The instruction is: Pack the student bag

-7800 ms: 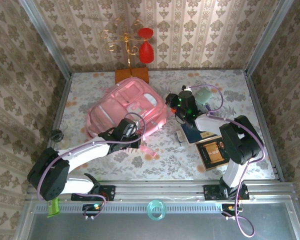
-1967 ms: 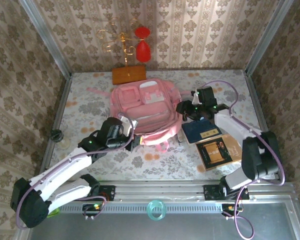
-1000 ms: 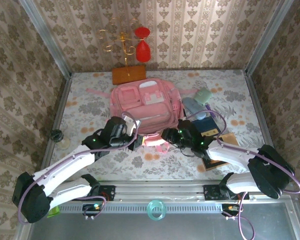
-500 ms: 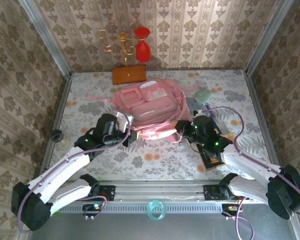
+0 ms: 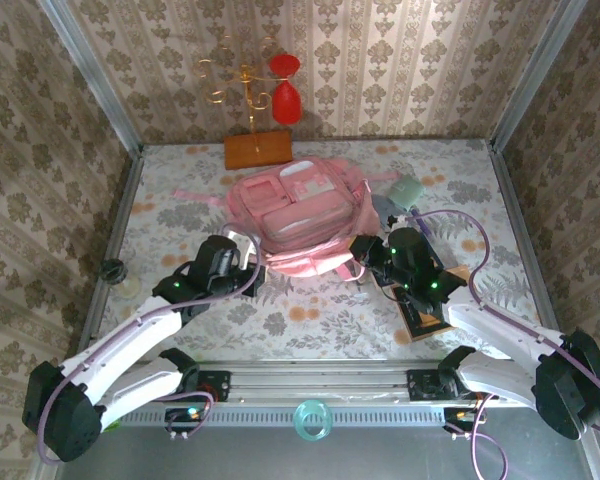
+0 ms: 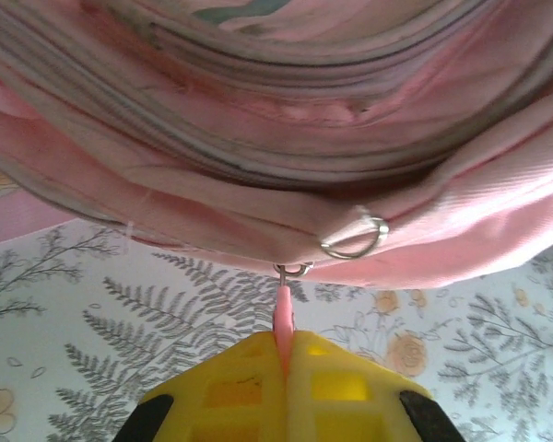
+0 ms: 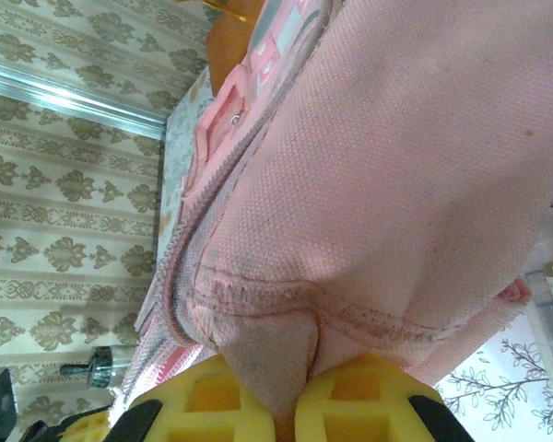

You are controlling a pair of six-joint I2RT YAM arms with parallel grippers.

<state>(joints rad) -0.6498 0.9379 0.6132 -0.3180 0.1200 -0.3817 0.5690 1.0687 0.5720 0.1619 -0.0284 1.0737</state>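
Note:
The student bag (image 5: 300, 212), a large pink backpack with white-trimmed pockets, lies face up at the table's middle back. My left gripper (image 5: 254, 268) is at its near left edge. In the left wrist view the yellow fingers (image 6: 230, 387) are shut on a pink zipper pull (image 6: 283, 318) that hangs from the bag's seam (image 6: 258, 221), beside a metal ring (image 6: 354, 241). My right gripper (image 5: 362, 256) is at the bag's near right corner. Its fingers (image 7: 369, 401) pinch a fold of the pink fabric (image 7: 272, 364), and the bag (image 7: 396, 184) bulges above them.
Books (image 5: 432, 300) lie under my right arm at the right. A pale green pouch (image 5: 410, 189) and a blue item (image 5: 384, 208) sit right of the bag. A wooden base (image 5: 259, 150) with a gold stand and red ornament (image 5: 283, 98) stands behind it. A black knob (image 5: 111, 268) is at the left edge.
My right gripper has moved up from the bag's front edge to its near right corner and closed on the fabric. The bag's near side has bunched back. The left gripper keeps its hold.

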